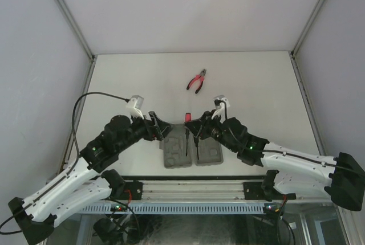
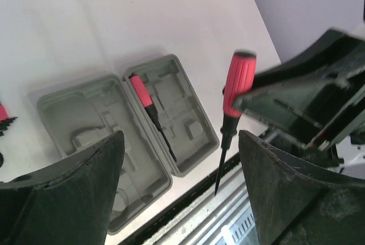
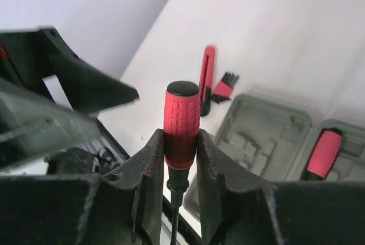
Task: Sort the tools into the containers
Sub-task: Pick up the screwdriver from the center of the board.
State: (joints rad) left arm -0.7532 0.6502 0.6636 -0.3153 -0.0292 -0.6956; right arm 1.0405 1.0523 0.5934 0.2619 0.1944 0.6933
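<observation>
Over the grey plastic hinged tool case [image 2: 85,108] | red-handled black-shaft screwdriver [image 3: 182,111] stands upright, tip down | right gripper [image 3: 181,142] pinching its handle | left gripper [image 2: 179,137] tilted down, jaws wide apart, holding nothing

Screwdrivers: two. Held screwdriver [image 3: 181,121] was clamped between fingers of right gripper [image 3: 181,142]; second screwdriver [image 2: 149,105] lay in case [image 2: 74,114] below it. Case: one, with two open halves. Pliers [image 1: 197,81]: one pair, far beyond both grippers. Comb-like piece [image 3: 226,88]: one. Slim red tool [image 3: 206,77] beside it: one. Grippers: two, counting left gripper [image 2: 178,142].

White table [image 1: 256,85] bears open grey case [image 1: 174,158], red-handled pliers [image 1: 197,81] beyond.
</observation>
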